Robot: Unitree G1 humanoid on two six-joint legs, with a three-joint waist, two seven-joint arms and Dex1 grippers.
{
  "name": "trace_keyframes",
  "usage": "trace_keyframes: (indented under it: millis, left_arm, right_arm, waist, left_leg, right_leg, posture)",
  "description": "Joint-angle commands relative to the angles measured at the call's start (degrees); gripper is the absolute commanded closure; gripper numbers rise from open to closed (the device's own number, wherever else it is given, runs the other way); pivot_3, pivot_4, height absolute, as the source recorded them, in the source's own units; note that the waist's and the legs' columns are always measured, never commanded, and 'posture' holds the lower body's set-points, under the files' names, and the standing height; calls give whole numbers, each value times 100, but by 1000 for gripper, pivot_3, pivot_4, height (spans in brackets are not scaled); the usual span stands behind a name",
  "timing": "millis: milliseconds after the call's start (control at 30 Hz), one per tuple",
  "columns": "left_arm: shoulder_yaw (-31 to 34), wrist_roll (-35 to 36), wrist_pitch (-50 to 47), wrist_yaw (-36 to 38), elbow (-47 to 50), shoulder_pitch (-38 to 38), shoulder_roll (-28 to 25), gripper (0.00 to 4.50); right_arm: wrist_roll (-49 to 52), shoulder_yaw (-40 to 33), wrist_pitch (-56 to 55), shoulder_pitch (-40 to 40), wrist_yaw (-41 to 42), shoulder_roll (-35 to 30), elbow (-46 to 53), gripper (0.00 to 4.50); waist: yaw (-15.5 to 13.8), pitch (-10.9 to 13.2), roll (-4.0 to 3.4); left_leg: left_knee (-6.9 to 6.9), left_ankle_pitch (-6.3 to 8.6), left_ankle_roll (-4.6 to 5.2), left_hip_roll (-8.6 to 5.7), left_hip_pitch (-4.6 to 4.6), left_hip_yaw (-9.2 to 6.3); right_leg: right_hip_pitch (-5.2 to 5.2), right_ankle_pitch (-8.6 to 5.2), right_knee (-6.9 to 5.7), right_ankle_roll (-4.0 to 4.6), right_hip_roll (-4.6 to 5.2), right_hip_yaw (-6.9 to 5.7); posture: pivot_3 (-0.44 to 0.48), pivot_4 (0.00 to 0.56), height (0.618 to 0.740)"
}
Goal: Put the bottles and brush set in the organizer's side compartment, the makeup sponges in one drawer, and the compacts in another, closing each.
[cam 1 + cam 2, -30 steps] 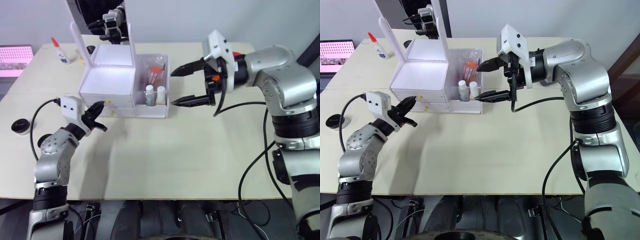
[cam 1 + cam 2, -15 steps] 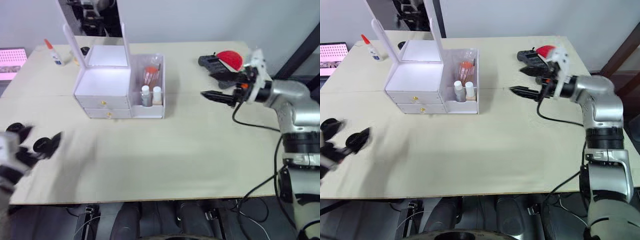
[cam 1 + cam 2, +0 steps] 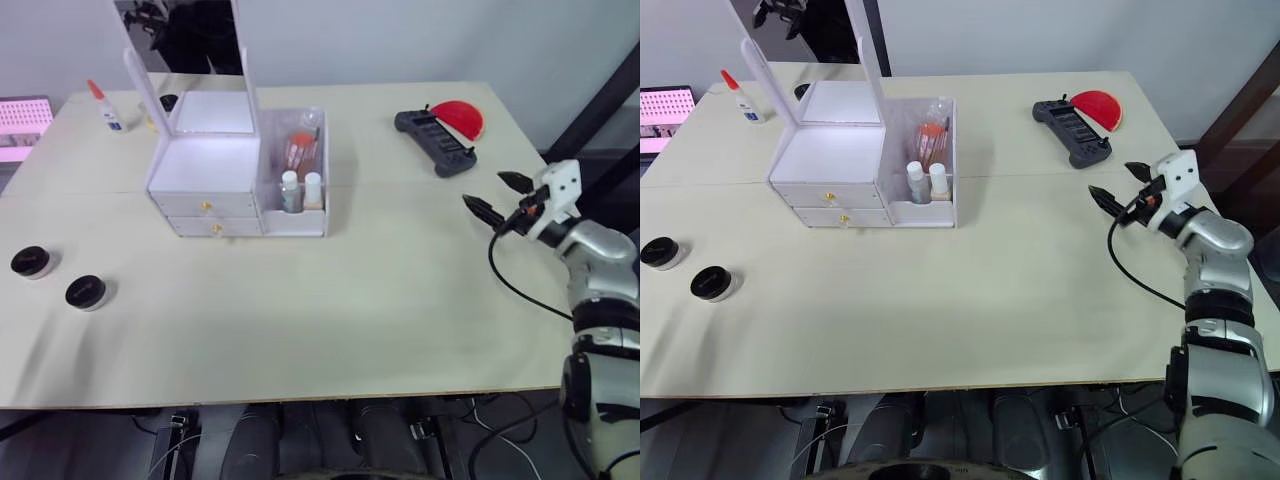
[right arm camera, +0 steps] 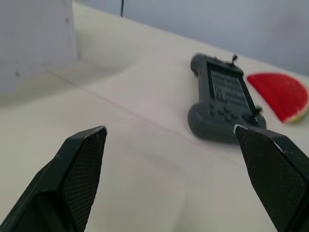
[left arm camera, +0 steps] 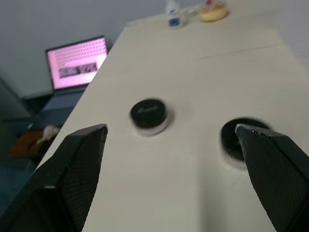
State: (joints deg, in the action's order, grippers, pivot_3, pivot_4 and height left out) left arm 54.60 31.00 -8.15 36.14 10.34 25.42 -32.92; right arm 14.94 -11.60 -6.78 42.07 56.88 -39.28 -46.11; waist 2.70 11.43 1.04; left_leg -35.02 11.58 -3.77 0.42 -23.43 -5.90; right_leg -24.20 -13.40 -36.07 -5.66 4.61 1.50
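Both claws spread, empty: right claw (image 3: pixel 1117 184) near right surface edge; left claw (image 5: pixel 169 140) short of two round black compacts (image 3: pixel 86 292) far left. White organizer (image 3: pixel 235 170) drawers closed.

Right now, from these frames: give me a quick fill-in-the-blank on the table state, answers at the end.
1. The two bottles stand in the organizer's ___ compartment.
2. Both drawers of the organizer are ___.
3. The two round black compacts lie on the table, ___ the organizer.
4. The right gripper has its fingers ___ and holds nothing.

Missing words: side; shut; outside; open
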Motion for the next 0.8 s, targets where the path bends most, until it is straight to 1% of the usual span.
trace_keyframes:
  millis: [33,133,200,233,333,367,433,500,667,800]
  left_arm:
    - [-767,62,-313,-584,1304,-157,379,34]
    - [-1628,-234,-553,-1117,2018,-360,769,34]
    - [-2205,-498,-652,-1403,2251,-549,991,34]
    - [-2397,-587,-691,-1514,2302,-626,1072,34]
    - [-3109,-1181,-642,-1969,2005,-1086,1354,34]
    - [-3444,-1392,-673,-2150,1802,-1307,1518,34]
    - [-3910,-1569,-668,-2265,1515,-1611,1773,34]
    - [-4133,-1587,-675,-2308,1208,-1935,1967,34]
    - [-4318,-1770,-511,-2570,218,-2891,2209,34]
    - [-4315,-1847,-316,-2659,-279,-3299,2294,34]
  right_arm:
    - [256,569,918,288,842,75,1394,0]
    - [524,993,1938,330,1375,24,2490,0]
    - [566,1275,2335,396,1647,-46,3049,0]
    - [564,1368,2456,427,1726,-70,3233,0]
    - [625,1734,3124,750,1946,-62,3799,0]
    - [627,1880,3329,891,2027,-55,3993,0]
    - [536,2116,3513,1059,2138,-85,4273,0]
    - [606,2170,3762,1242,2094,-10,4465,0]
    - [651,2160,3950,1550,1909,149,4694,0]
    - [622,2108,4005,1606,1766,134,4768,0]
  waist:
    - [-1,0,-5]
    - [-20,0,-5]
    - [-36,0,-5]
    - [-47,0,-5]
    - [-61,0,-5]
    - [-62,-1,-7]
    - [-62,-3,-8]
    - [-65,-3,-6]
    - [-86,-3,-4]
    - [-77,-3,-4]
  left_leg:
    - [3,0,0,1,0,3]
    - [5,0,0,1,0,5]
    - [4,0,1,3,-1,0]
    - [3,0,1,3,-1,-1]
    - [-8,-1,1,2,0,-1]
    - [-12,-1,1,2,0,-1]
    - [-14,-1,1,2,1,0]
    - [-12,-1,1,2,0,0]
    - [-6,-1,1,2,-2,-5]
    - [-11,-1,1,1,-2,-3]
  right_leg:
    - [0,4,0,7,0,1]
    - [-1,5,-1,1,-1,2]
    - [0,5,-4,-1,-7,-1]
    - [0,5,-5,-1,-7,-2]
    - [3,7,-8,3,-8,-4]
    - [4,8,-8,3,-8,-4]
    - [7,9,-8,2,-8,-4]
    - [8,10,-5,0,-8,-4]
    - [3,9,-6,-4,-10,-9]
    - [7,13,-5,-9,-9,-8]
  posture:
    - [0,150,740]
    - [0,150,740]
    - [0,150,740]
    - [0,150,740]
    - [0,150,740]
    - [0,150,740]
    - [0,150,740]
    - [0,150,740]
    - [0,150,740]
    - [0,150,740]
